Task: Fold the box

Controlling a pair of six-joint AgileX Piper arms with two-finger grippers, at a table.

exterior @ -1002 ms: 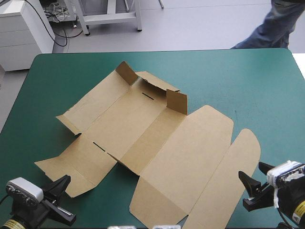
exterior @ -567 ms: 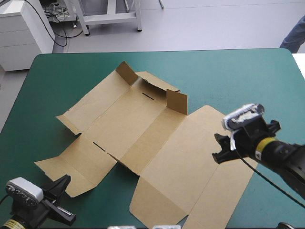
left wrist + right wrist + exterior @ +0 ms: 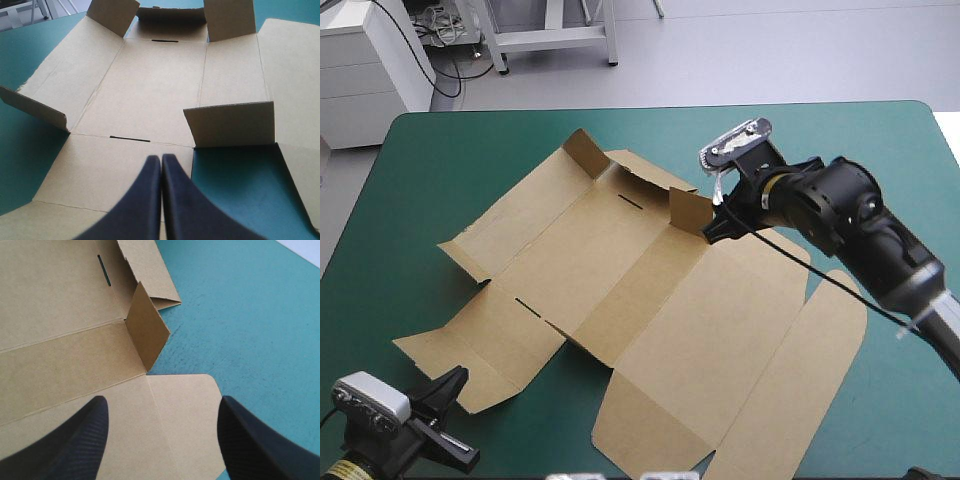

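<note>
The brown box [image 3: 620, 260] lies as a flat cut sheet across the middle of the table, its lid panel toward the front right. At its far end two small flaps stand raised, one being the right flap [image 3: 690, 212]. My right gripper [image 3: 714, 231] hangs just beside and above that flap. In the right wrist view the right gripper [image 3: 162, 402] is open over the board, the upright flap [image 3: 147, 332] just ahead of it. My left gripper [image 3: 463, 376] rests at the front left corner. Seen from the left wrist, the left gripper [image 3: 161, 158] is shut over the near panel of the box [image 3: 150, 90].
The teal-green cover [image 3: 840, 160] shows bare at the far right and along the far left. A near flap [image 3: 230, 125] of the sheet stands raised just ahead and to the right of my left gripper.
My right arm has swung from the table's front right corner up and across the lid panel to the raised far right flap. The left arm and the sheet have not moved.
</note>
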